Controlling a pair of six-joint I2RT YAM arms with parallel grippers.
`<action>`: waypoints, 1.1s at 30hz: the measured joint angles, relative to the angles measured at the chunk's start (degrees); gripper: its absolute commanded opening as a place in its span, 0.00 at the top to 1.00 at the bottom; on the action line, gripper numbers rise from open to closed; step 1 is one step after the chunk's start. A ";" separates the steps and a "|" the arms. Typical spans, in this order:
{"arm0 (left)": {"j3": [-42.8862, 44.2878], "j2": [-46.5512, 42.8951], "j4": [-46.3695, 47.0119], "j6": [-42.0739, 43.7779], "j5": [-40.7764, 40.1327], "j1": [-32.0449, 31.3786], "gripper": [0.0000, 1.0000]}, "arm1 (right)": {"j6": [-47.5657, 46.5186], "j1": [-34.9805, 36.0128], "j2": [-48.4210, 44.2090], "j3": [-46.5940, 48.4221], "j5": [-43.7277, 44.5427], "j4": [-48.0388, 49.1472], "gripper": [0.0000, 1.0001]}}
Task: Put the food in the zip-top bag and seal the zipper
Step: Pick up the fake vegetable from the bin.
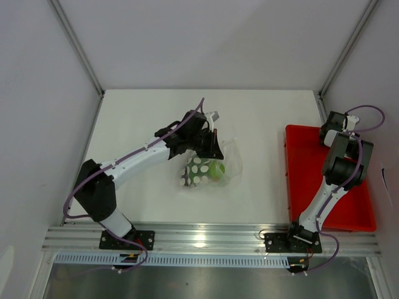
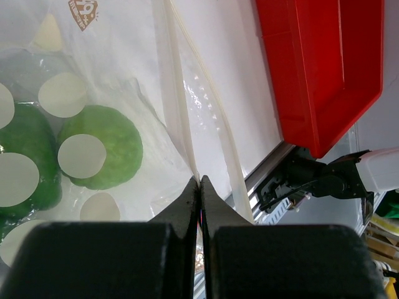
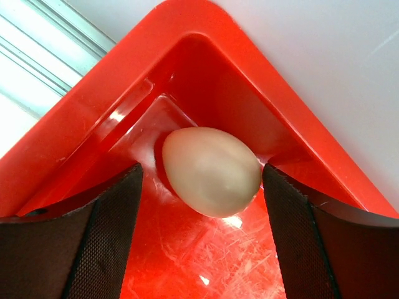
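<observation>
Now, left end effector (image 2: 199, 187): tips pressed together, clamped on a thin fold of the bag (image 2: 206, 118) at its mouth edge.
Right end effector (image 3: 199, 180): fingers apart, one on each side of the egg (image 3: 212, 169); one finger is just beside the shell, the other stands off with a gap.
Egg: directly between the right fingers, lying in a corner of the tray (image 3: 187, 50), outside the bag.
Green ball (image 2: 103, 146): inside the bag, ahead and to the left of the left tips, with a darker green piece (image 2: 25, 162) beside it, further left.
Zipper (image 2: 184, 87): seemingly the pale strip running away from the left tips; not sealed, as far as I can judge.
Risk, egg: it is smooth and rounded, so an off-centre squeeze would likely squirt it forward or deeper into the corner. The corner walls also leave the fingers little room.
Risk, bag: the hold is on a slim bit of slippery film. A tug could pull it free and let the mouth fall closed before the egg arrives.
Risk, contents: tipping the mouth edge down could roll the green pieces out onto the bench (image 1: 268, 118).
Writing: a small brown logo (image 2: 84, 11) at the end of the bag far from the left tips, cut off and unreadable. The white dots (image 2: 81, 156) printed on the film carry no text.
</observation>
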 measured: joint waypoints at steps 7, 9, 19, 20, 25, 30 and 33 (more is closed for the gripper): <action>0.00 0.85 0.28 0.00 0.68 0.00 0.99 | -0.11 -0.04 0.68 0.83 0.33 0.09 0.34; 0.00 0.98 0.28 0.00 0.70 0.00 0.99 | -0.24 -0.07 0.68 0.83 0.28 0.09 0.38; 0.00 0.98 0.33 0.00 0.76 0.00 0.99 | -1.01 -0.07 0.68 0.33 0.31 2.91 0.55; 0.00 0.98 0.33 0.00 0.81 0.00 0.99 | -1.07 -0.07 0.68 0.11 0.31 3.23 0.55; 0.00 0.98 0.33 0.00 0.81 0.00 0.99 | -1.31 0.70 0.46 -1.60 0.90 4.83 0.56; 0.00 0.98 0.33 0.00 0.79 0.00 1.00 | -1.33 2.82 -2.12 -4.68 2.10 4.46 0.55; 0.00 0.98 0.28 0.00 0.74 0.00 0.99 | -0.76 4.70 -5.38 -7.08 2.38 2.49 0.55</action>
